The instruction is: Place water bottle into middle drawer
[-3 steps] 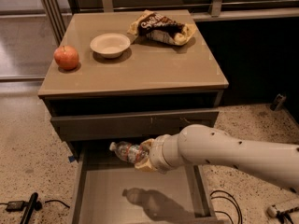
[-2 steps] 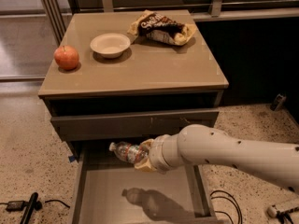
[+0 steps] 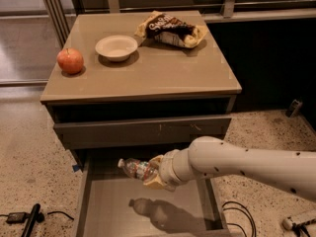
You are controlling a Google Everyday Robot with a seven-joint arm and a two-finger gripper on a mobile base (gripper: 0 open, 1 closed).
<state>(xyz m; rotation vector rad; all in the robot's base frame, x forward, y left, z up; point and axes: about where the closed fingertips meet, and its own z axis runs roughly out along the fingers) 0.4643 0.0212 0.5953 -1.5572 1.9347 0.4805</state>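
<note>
The water bottle (image 3: 134,168), clear with a white cap and a coloured label band, lies roughly level in my gripper (image 3: 154,174), cap pointing left. The gripper is shut on the bottle's base end and holds it above the back part of the open middle drawer (image 3: 106,212), whose flat grey bottom shows the bottle's shadow. My white arm (image 3: 247,166) reaches in from the right. The drawer above it (image 3: 143,131), with small pale scratches on its front, is shut.
On the cabinet top (image 3: 163,73) stand a red apple (image 3: 70,60), a pale bowl (image 3: 116,47) and a chip bag (image 3: 171,29). Cables (image 3: 236,216) lie on the speckled floor at right; a black object (image 3: 30,220) lies at the lower left.
</note>
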